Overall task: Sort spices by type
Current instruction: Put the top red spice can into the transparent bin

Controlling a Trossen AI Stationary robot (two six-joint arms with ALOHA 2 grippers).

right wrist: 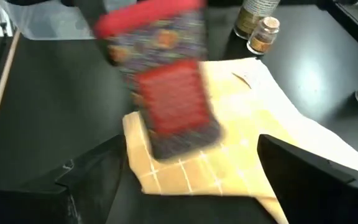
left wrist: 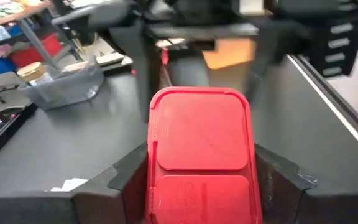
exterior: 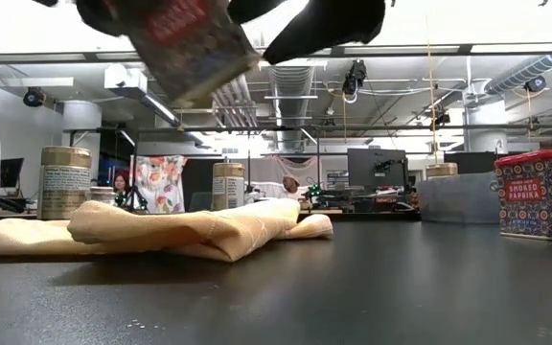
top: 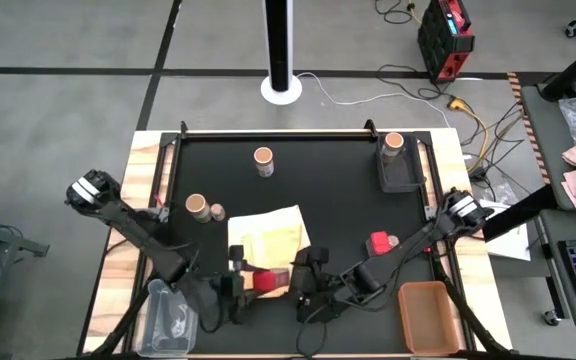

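My left gripper (top: 251,283) is clamped on a red tin (top: 264,282), lifted off the table at the near edge, over the near corner of the yellow cloth (top: 268,240). Left wrist view: red lid (left wrist: 202,134) sits square between both of my fingers (left wrist: 129,177). Low view: the tin (exterior: 188,43) hangs tilted, clear of the surface.

My right gripper (top: 306,285) sits just beside the tin, fingers (right wrist: 303,168) spread wide, nothing in them, tin (right wrist: 166,93) in front of them.

Second red tin (top: 380,242) stands on the table to the right. 1 tan-top jar (top: 263,160) back centre, 1 (top: 197,208) left with a tiny jar (top: 217,212) beside it, 1 (top: 394,145) in the back-right tray (top: 400,172).
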